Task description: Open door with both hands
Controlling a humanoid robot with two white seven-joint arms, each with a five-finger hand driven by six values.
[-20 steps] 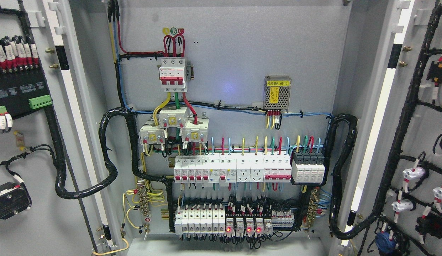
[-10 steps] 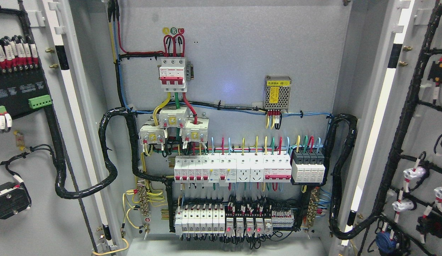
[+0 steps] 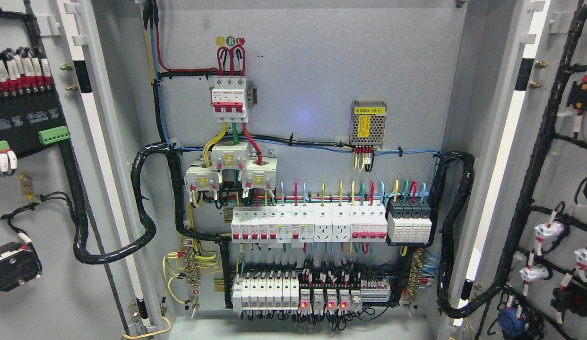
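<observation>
While both grey steel cabinet doors stand swung wide, the left door [image 3: 33, 293] fills the left edge of the frame and the right door [image 3: 565, 189] the right edge, each showing its inner face with its long axis running top to bottom. Neither robot hand shows anywhere in the frame, so how their fingers are set cannot be told, nor which hand is nearer to either door. No line from hand to door can be drawn either. Judging by how the doors lie, the opening looks done or nearly so. Between the doors, the grey back panel [image 3: 322, 71] carries a red-and-white main breaker [image 3: 229, 100] at upper centre, a perforated metal power supply box [image 3: 368, 123] to its right, and a row of white breakers [image 3: 308, 225] lower down. Black wrapped cable looms [image 3: 142, 198] curve out from the panel to each door
</observation>
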